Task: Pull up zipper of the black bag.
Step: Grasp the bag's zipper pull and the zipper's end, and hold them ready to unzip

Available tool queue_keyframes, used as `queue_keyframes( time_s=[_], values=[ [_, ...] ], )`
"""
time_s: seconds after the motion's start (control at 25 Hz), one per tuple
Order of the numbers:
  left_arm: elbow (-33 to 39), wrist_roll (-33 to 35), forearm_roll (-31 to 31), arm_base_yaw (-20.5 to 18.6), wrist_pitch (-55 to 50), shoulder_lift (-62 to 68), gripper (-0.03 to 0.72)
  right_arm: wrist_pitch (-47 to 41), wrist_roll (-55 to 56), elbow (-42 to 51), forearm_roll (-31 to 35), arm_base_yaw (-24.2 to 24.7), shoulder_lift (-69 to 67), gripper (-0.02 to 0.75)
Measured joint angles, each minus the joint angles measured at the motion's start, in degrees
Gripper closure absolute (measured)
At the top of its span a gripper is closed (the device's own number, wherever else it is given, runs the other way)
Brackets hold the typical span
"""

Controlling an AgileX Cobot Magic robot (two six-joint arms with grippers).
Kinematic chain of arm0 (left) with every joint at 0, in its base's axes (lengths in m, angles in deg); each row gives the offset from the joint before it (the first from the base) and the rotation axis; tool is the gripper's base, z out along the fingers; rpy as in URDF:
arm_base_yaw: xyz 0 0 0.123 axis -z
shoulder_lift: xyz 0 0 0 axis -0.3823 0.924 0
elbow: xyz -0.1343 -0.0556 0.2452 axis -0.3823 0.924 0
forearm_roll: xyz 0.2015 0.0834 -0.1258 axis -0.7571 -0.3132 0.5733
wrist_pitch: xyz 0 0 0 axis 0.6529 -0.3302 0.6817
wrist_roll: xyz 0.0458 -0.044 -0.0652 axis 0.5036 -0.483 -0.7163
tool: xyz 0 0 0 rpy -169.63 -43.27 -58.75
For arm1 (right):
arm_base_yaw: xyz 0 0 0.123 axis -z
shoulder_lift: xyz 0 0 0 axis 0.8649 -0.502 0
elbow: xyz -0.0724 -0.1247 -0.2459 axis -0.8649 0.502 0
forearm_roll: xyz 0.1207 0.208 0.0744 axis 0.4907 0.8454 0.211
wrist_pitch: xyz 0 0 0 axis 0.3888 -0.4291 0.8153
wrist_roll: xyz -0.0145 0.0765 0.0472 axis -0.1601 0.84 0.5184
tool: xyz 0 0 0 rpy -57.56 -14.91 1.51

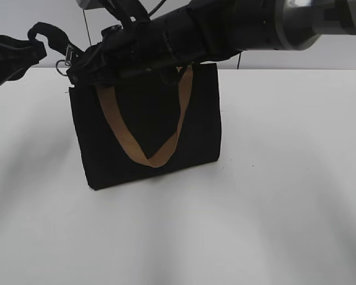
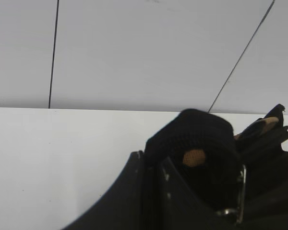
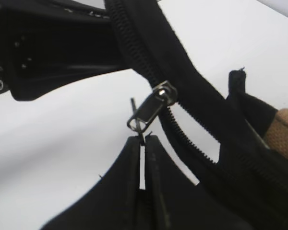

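Note:
The black bag (image 1: 196, 124) stands upright on the white table, with a brown handle (image 1: 160, 157) hanging down its front. My left gripper (image 1: 25, 52) is at the bag's upper left corner. In the left wrist view it (image 2: 151, 158) is shut on a black strap loop (image 2: 197, 129) of the bag. My right arm reaches across the top of the bag, with its gripper (image 1: 77, 70) at the left end. In the right wrist view it (image 3: 143, 140) is shut on the metal zipper pull (image 3: 146, 112), which hangs from the slider (image 3: 165, 91) on the zipper teeth (image 3: 134, 43).
The white table (image 1: 285, 208) spreads around the bag, with a pale wall behind. A metal ring (image 1: 62, 66) hangs at the bag's upper left corner and also shows in the left wrist view (image 2: 240, 191).

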Motion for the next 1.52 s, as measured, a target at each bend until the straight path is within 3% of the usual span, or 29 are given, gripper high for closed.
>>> queue_keyframes(
  time_s=[0.28,0.52,0.6,0.8,0.96,1.2,1.52],
  values=[
    [0.0,0.0,0.0,0.0,0.0,0.0,0.676,0.1,-2.3,0.0,0.0,0.0,0.0,0.556],
    [0.0,0.0,0.0,0.0,0.0,0.0,0.676,0.1,-4.5,0.0,0.0,0.0,0.0,0.517],
    [0.0,0.0,0.0,0.0,0.0,0.0,0.676,1.4,-4.4,0.0,0.0,0.0,0.0,0.543],
    [0.0,0.0,-0.2,0.0,0.0,0.0,0.676,2.4,-1.8,0.0,0.0,0.0,0.0,0.743],
    [0.0,0.0,-2.0,0.0,-1.6,0.0,0.676,0.2,0.5,0.0,-0.7,0.0,1.4,0.753],
    [0.0,0.3,-5.3,0.0,-12.0,0.1,0.676,-4.3,5.9,0.0,-2.2,0.7,4.5,0.753],
    [0.0,0.4,-7.1,0.1,-15.7,0.2,0.676,-7.3,12.3,0.0,-2.8,6.1,4.7,0.753]
  ],
)
